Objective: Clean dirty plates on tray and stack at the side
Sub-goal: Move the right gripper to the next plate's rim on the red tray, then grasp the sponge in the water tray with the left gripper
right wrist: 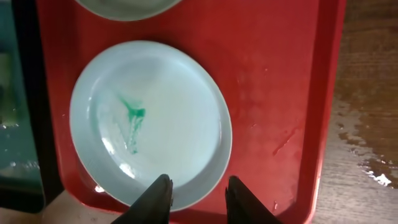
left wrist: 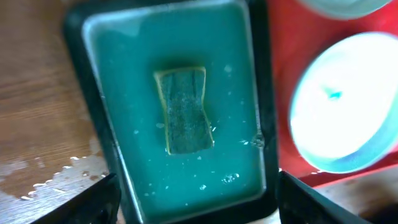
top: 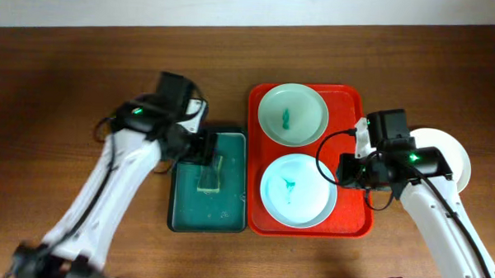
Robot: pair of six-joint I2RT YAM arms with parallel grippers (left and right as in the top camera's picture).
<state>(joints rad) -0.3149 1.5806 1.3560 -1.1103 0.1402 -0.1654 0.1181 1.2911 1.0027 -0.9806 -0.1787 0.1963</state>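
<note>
Right gripper [right wrist: 196, 194]: jaws apart, holding nothing. In the right wrist view the near rim of the lower plate [right wrist: 149, 121] lies between the two fingertips at the bottom edge of the frame; whether they touch it cannot be told. The plate extends up and left from the jaws, with a teal smear at its centre. It sits in the lower half of the red tray [right wrist: 273, 93]. A second smeared plate [top: 293, 114] occupies the upper half. A third plate [top: 455, 154] lies on the desk [top: 68, 67] right of the tray, partly under the right arm.

Left gripper [left wrist: 196, 186]: jaws wide apart, empty, over the green tray [left wrist: 124, 93]. The sponge [left wrist: 183, 111] lies straight up-frame, long axis pointing away from the jaws, narrow width across their opening.

Assessment: the left arm is nearer the sponge, the right arm nearer the lower plate.
</note>
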